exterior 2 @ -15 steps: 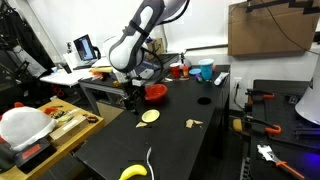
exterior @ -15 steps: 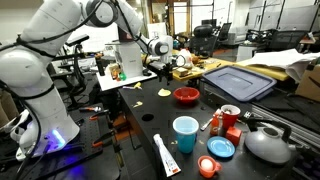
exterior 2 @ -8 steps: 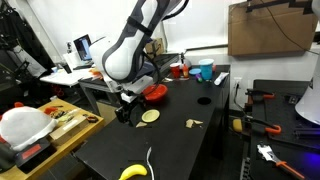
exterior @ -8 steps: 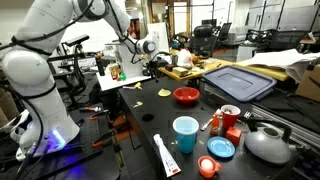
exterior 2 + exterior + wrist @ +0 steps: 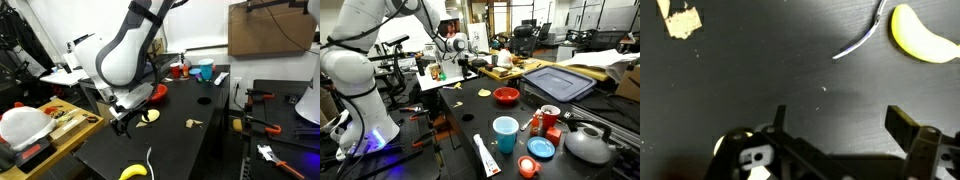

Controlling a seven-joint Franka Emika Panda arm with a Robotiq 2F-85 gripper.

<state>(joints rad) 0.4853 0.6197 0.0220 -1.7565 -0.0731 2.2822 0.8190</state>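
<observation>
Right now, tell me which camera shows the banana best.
The wrist view: the banana is close and large, seen from above, though the frame's right edge clips it. In an exterior view the banana is small, at the bottom edge. Elsewhere I can just make it out.

My claw (image 5: 121, 123) is hanging over the table (image 5: 190, 150), a slice (image 5: 150, 116) is lying just beside me, a bowl (image 5: 157, 92) is sitting behind it, a scrap (image 5: 194, 124) is lying farther along, a banana (image 5: 133, 172) and a thin strip (image 5: 150, 158) are lying together at the near edge.
</observation>
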